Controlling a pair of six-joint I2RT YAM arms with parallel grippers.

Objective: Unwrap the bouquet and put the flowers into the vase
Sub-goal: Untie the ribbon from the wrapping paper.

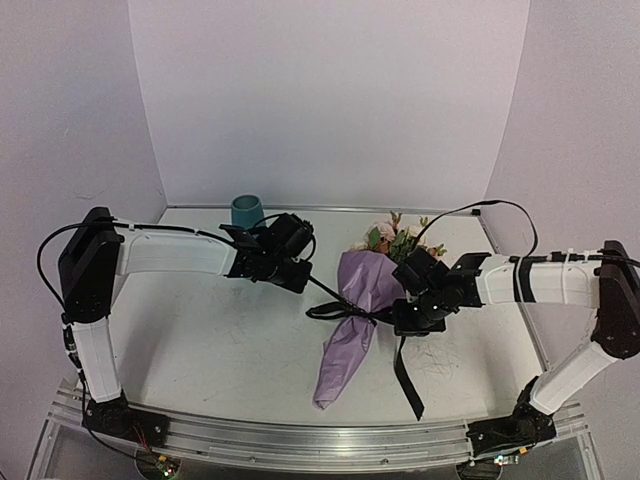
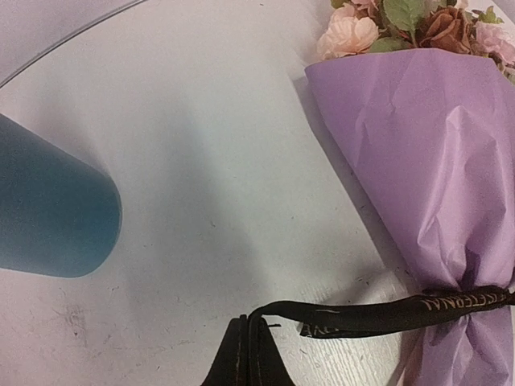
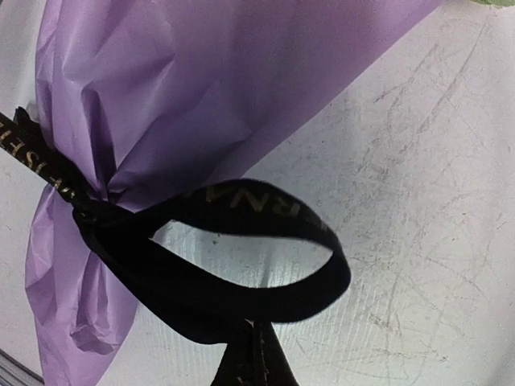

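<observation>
My left gripper [image 2: 248, 326] is pinched on a tail of the black ribbon [image 2: 378, 312] and my right gripper [image 3: 254, 331] on the other tail. The bouquet [image 1: 362, 300] they tie lies on its side mid-worktop [image 1: 220, 330], with the vase [image 1: 247, 210] well apart at the back left. I judge the ribbon limp and slick and the paper light and easily torn, so I should pull on ribbon, never the cone.

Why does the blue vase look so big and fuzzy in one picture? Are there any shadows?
Left wrist view: the vase sits very near the lens, so it looks huge with soft edges; the bouquet throws a faint shadow on the table beside it. Right wrist view: the black ribbon is close and slightly blurry. Top view: even, soft light, and the vase looks small and clear.
</observation>
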